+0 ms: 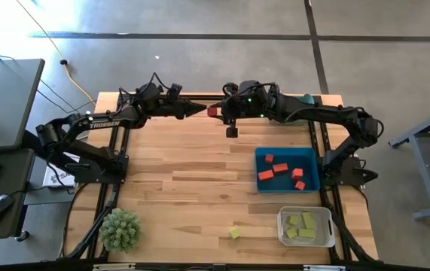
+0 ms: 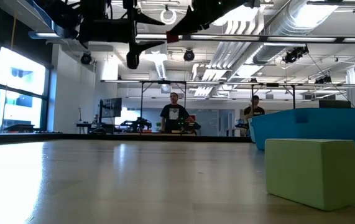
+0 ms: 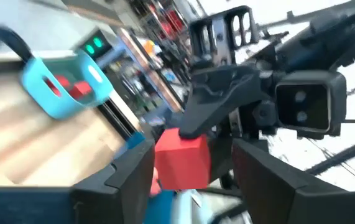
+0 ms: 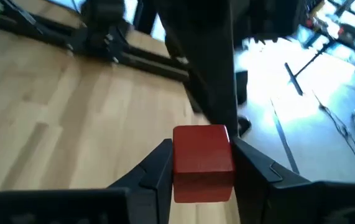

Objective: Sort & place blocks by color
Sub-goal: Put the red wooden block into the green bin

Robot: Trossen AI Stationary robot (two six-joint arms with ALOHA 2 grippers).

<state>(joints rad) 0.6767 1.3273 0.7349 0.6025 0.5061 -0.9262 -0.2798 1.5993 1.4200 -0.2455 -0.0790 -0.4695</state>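
Note:
A red cube (image 1: 212,111) hangs in the air above the middle of the table's far edge, between my two grippers, which meet tip to tip. My right gripper (image 4: 202,155) comes from the table's right and is shut on the cube (image 4: 203,163). My left gripper (image 3: 189,165) comes from the left. It is open, with its fingers standing on either side of the same cube (image 3: 182,163). In the low view the cube (image 2: 173,36) shows high above the table top. One yellow-green block (image 1: 234,232) lies flat near the table's near edge. My right gripper pinches the red cube between its two fingers, on two opposite faces (image 4: 176,155). The fingers (image 4: 252,168) lie roughly level and come from the table's right. The cube is lifted clear of the table. My left gripper: whether its fingers touch the cube I cannot tell. A gap shows beside one finger (image 3: 258,168).
A blue bin (image 1: 309,154) on the right holds several red blocks. Nearer, a clear bin (image 1: 281,226) holds several yellow-green blocks. A spiky green plant ball (image 1: 120,229) sits at the near left. The table's middle is bare wood. Two people stand in the room beyond.

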